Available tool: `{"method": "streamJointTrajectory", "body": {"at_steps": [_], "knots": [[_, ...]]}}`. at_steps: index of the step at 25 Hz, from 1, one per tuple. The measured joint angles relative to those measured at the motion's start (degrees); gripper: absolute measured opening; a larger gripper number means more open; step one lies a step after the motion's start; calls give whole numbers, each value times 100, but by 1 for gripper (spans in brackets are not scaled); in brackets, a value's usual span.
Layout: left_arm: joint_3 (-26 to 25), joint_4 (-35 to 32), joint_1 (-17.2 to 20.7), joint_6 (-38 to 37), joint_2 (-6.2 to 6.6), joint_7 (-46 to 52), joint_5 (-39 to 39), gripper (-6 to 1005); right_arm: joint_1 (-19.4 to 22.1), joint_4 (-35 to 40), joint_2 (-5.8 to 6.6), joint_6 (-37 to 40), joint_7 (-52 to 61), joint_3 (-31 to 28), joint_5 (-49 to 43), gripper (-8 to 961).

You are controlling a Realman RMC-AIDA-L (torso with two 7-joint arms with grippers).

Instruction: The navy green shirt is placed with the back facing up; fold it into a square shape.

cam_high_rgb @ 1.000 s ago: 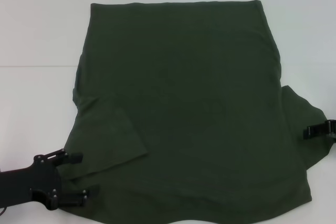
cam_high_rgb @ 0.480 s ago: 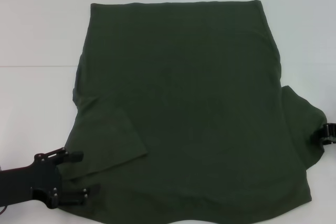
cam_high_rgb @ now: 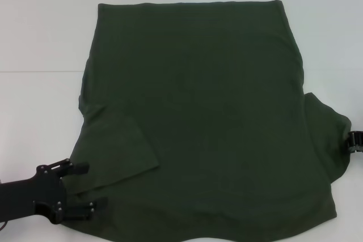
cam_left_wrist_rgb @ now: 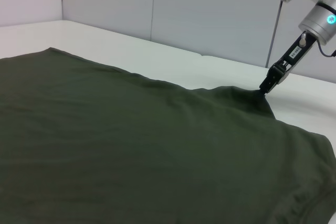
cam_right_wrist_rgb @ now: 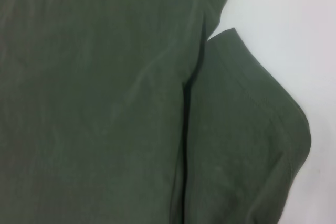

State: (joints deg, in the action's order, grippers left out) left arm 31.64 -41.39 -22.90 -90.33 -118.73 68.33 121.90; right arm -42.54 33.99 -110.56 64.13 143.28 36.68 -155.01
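Left arm reaches in from the near left corner, its black left gripper (cam_high_rgb: 93, 188) low at the cloth's edge, two fingers spread apart and pointing inward, one finger (cam_high_rgb: 78, 168) farther from the robot, the other nearer. Over on the far side, the right gripper (cam_high_rgb: 355, 141) only peeks in at the head view's right edge. The left wrist view catches it better (cam_left_wrist_rgb: 266, 87): the right arm's silver wrist angles down, dark tip pointing at a raised ridge of cloth.

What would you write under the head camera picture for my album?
Green shirt spread on a white table, left gripper and right gripper at its sleeves.
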Motion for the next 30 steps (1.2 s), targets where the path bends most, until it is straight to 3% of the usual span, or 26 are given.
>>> {"method": "streamJointTrajectory", "body": {"at_steps": [4, 22, 30], "knots": [[0, 0, -9, 7, 0, 0, -2, 912, 6, 2, 0, 3, 1, 22, -2, 21], [-40, 38, -14, 16, 0, 95, -77, 907, 254, 613, 28, 212, -12, -133, 40, 20], [-130, 88, -30, -40, 3, 133, -80, 905, 460, 1246, 43, 502, -45, -601, 174, 17]]}}
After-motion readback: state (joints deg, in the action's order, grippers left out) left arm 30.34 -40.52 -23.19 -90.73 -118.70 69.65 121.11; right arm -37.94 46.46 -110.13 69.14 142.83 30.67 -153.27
